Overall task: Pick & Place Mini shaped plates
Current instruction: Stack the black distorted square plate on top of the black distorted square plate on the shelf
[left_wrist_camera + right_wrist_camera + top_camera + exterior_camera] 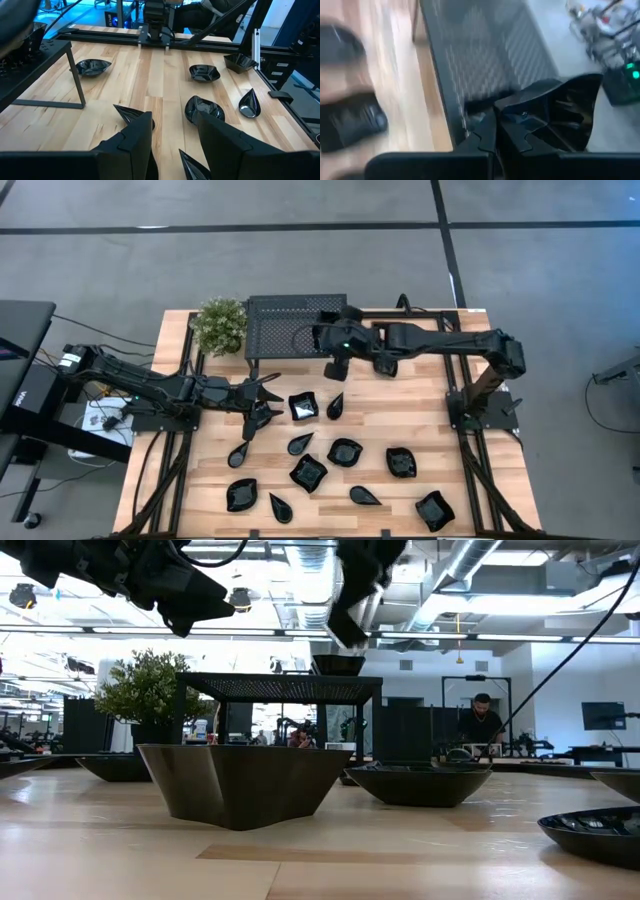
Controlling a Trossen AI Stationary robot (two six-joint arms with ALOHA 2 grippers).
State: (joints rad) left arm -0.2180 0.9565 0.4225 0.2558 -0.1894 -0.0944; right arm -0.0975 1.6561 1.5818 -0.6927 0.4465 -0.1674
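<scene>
Tabletop of pale wood planks (420,425) fills the near field in our low view; beyond it we see a potted plant (150,685), the black perforated rack (280,688), and, farther off, a bright workshop with ceiling ducts and a person (482,725) at a bench.

We count about a dozen mini shaped plates (308,472) scattered over the front half of the table, glossy black, some squarish with wavy rims, others teardrop-shaped. One squarish plate (243,783) stands nearest the low camera.

We find the left gripper (268,402) low over the table's left-centre, its fingers (135,137) partly open and empty, with plates lying just beyond them. Farther back, the right gripper (335,338) hangs at the rack's right end, its jaws pressed together on the rim of a squarish plate (570,117), carried above the rack's top.
</scene>
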